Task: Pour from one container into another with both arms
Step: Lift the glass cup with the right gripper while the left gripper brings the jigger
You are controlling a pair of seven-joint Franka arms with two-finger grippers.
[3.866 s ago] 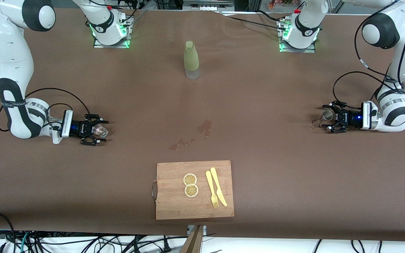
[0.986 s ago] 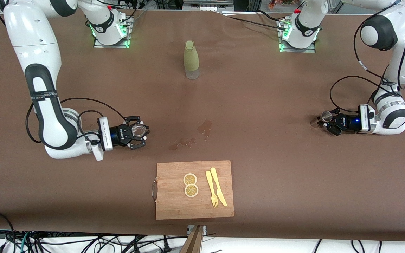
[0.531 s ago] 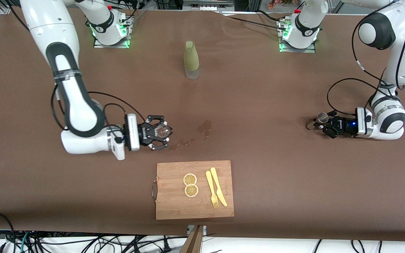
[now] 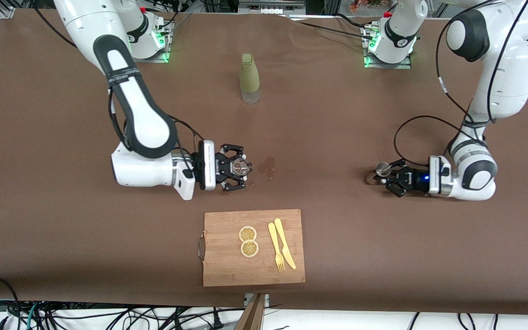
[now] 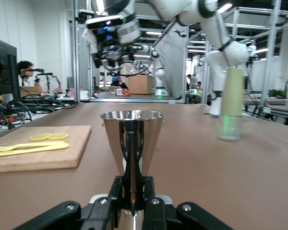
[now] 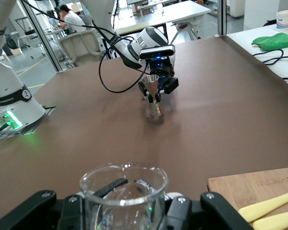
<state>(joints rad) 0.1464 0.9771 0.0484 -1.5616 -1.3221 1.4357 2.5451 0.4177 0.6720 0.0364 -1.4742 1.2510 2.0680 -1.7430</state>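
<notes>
You're in the approach step: both containers are gripped and need bringing together before any pour. Right hand (image 4: 240, 168) is clenched on the glass beaker (image 4: 239, 166), held upright over the bench (image 4: 337, 119) mid-area, high above the table and close to the cutting board (image 4: 253, 247). Left hand (image 4: 385, 176) is clamped on the steel jigger (image 4: 383, 167), upright, low over the bench toward the left arm's end, well apart from the beaker.

Next move, as I judge it: close the gap, get the beaker rim above the jigger mouth, then tilt. Jigger mouth is small, so align first; stains suggest spills happen here.

Views: left wrist cam shows the jigger (image 5: 131, 143) pinched at its waist, and the green bottle (image 5: 231, 103) upright, which front cam shows only from above. Right wrist cam shows the beaker (image 6: 123, 194) looks empty, w/ the left hand (image 6: 155, 92) and jigger (image 6: 152, 86) well off. Jigger contents: can't tell from any view.
</notes>
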